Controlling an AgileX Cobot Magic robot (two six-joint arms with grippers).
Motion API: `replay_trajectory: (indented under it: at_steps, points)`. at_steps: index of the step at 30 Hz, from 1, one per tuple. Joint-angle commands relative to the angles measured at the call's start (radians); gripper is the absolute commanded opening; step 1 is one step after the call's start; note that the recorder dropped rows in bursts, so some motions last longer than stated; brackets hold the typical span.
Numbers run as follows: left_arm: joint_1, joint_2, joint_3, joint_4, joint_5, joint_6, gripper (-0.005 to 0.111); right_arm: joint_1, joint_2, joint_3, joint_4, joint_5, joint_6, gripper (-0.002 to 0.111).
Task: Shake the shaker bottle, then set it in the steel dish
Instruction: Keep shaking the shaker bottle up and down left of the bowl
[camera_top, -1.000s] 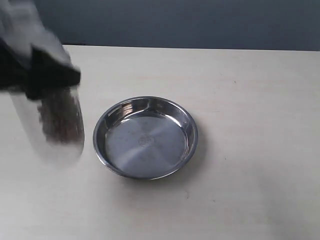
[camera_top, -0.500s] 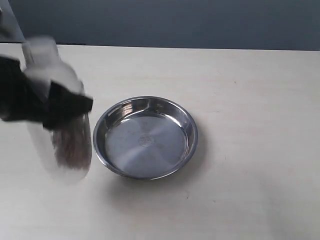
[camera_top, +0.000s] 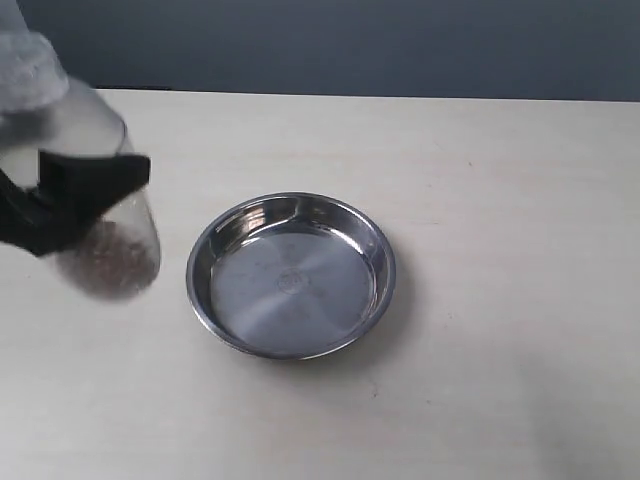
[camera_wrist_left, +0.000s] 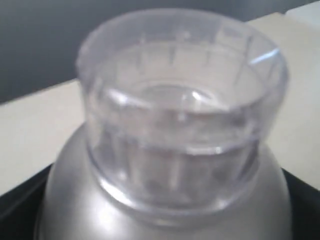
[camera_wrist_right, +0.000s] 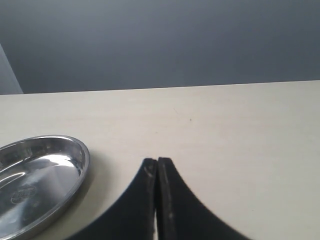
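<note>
The frosted shaker bottle (camera_top: 95, 190) hangs tilted above the table at the far left of the exterior view, cap toward the upper left, brown granules pooled at its lower end. My left gripper (camera_top: 80, 195) is shut on its body, a black finger crossing the front. In the left wrist view the bottle's clear cap (camera_wrist_left: 182, 105) and domed shoulder fill the picture. The steel dish (camera_top: 291, 274) lies empty on the table to the right of the bottle. My right gripper (camera_wrist_right: 157, 162) is shut on nothing, well above the table beside the dish (camera_wrist_right: 40, 175).
A pale wooden table (camera_top: 500, 250) carries the dish. A dark grey wall (camera_top: 350, 45) runs behind the table's far edge.
The bottle has swung up and to the left with my left gripper, after dipping lower half a second ago. The granules have shifted inside. The dish has not moved.
</note>
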Motion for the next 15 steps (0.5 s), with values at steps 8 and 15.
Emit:
replay_trajectory:
  at_steps: [8,15]
  points:
    - [-0.004,0.006,0.047,-0.363,-0.017,0.256,0.0,-0.004,-0.004,0.001,-0.002,-0.015,0.0,-0.001]
    - [-0.004,-0.076,-0.081,-0.25,0.039,0.232,0.0,-0.004,-0.004,0.001,-0.002,-0.013,0.0,-0.001]
